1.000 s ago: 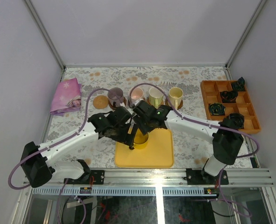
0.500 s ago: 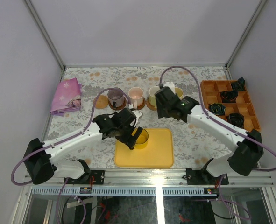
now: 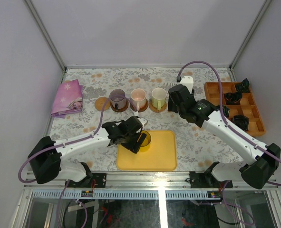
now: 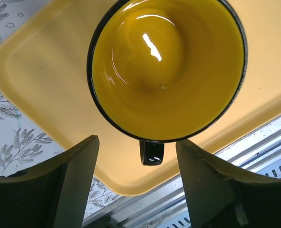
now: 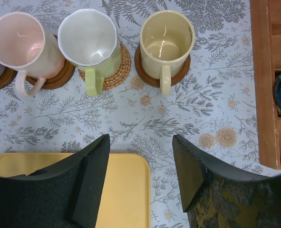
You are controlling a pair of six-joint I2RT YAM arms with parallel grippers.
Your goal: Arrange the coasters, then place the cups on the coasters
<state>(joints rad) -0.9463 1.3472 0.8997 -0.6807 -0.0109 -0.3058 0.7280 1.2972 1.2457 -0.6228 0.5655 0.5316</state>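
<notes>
Your top cam looks down from the near side. Both wrist cams face down, left one closest, and all three share the flat yellow rectangular tray [image 3: 161, 154].

The yellow cup [image 4: 166, 66], dark-rimmed with a black handle, stands upright on the yellow tray [image 3: 161, 156]. Beyond it in a row, the purple-grey cup [image 3: 117, 99], pink cup [image 5: 17, 38], green-handled white cup [image 5: 89, 38] and cream cup [image 5: 166, 38] each sit on coasters [image 5: 150, 76]. One bare coaster [image 3: 101, 103] lies at the row's left end.
</notes>
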